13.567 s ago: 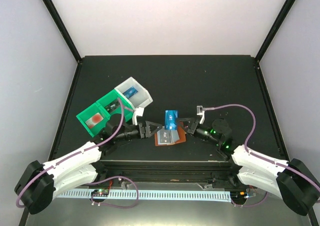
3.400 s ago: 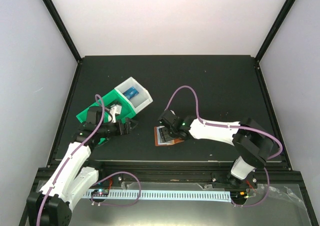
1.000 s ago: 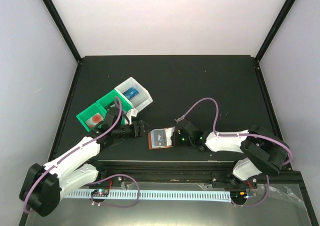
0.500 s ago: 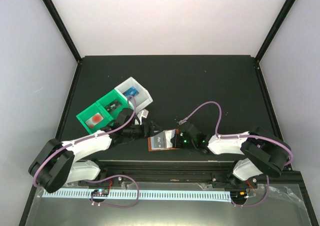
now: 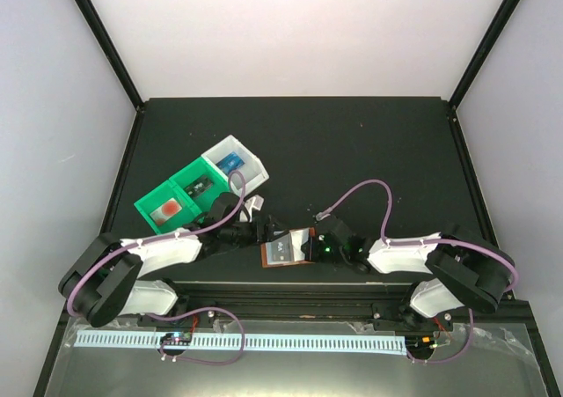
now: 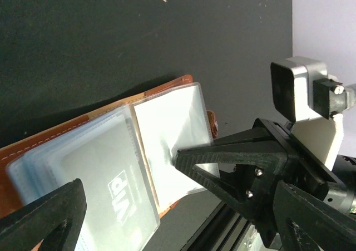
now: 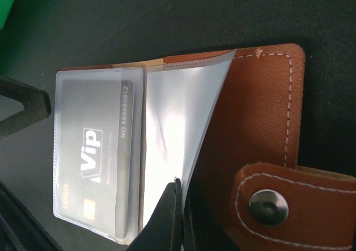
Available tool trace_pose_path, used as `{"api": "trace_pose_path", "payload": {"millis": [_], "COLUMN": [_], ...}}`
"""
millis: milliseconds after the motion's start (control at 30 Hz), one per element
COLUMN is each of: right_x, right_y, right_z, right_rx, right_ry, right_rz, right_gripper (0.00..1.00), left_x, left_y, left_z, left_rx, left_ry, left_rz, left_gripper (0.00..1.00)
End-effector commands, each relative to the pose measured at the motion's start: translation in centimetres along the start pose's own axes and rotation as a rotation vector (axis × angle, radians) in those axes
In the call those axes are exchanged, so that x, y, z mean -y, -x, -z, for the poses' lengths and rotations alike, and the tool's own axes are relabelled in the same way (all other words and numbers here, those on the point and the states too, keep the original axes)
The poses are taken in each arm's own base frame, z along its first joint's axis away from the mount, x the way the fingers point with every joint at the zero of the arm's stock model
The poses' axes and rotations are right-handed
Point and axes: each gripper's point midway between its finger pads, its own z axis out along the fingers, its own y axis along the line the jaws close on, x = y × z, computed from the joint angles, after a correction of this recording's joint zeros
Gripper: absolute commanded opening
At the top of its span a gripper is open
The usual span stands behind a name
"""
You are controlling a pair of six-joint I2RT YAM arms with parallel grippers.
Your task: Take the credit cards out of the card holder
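The brown card holder (image 5: 288,249) lies open near the table's front edge. A grey card marked "Vip" (image 7: 94,145) sits in its left clear pocket and also shows in the left wrist view (image 6: 105,190). My right gripper (image 7: 183,192) is shut on the edge of an empty clear pocket leaf (image 7: 172,128), lifting it off the brown cover (image 7: 261,112). In the top view it (image 5: 310,246) is at the holder's right side. My left gripper (image 5: 266,232) is open and empty at the holder's left edge, its fingers (image 6: 41,217) straddling the pockets.
The green-and-white bin tray (image 5: 236,142) stands left of the holder. It holds a blue card (image 5: 231,161), a red card (image 5: 167,209) and a darker card (image 5: 198,186). The black front rail (image 5: 290,290) runs just below the holder.
My left gripper has moved right, up to the holder's left edge. My right gripper has stayed shut on the pocket leaf, and the holder has hardly moved.
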Motion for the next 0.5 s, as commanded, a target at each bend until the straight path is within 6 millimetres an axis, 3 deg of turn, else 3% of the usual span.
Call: {"api": "trace_pose_path", "payload": {"millis": [0, 233, 467], "right_x": [-0.2, -0.2, -0.3], "right_y": [0.0, -0.1, 0.1], "right_z": [0.1, 0.1, 0.2], "right_rx": [0.004, 0.009, 0.015], "right_ry": [0.012, 0.022, 0.025], "right_rz": [-0.013, -0.024, -0.019], "right_gripper": [0.01, 0.01, 0.01], "left_x": [-0.1, -0.6, -0.9], "left_y": [-0.5, -0.7, -0.6], "left_z": [0.2, 0.6, -0.6], "left_rx": [-0.002, 0.001, -0.031], "left_ry": [0.007, 0.034, 0.03], "left_rz": [-0.015, -0.031, -0.029], "left_gripper": [0.94, 0.95, 0.93]}}
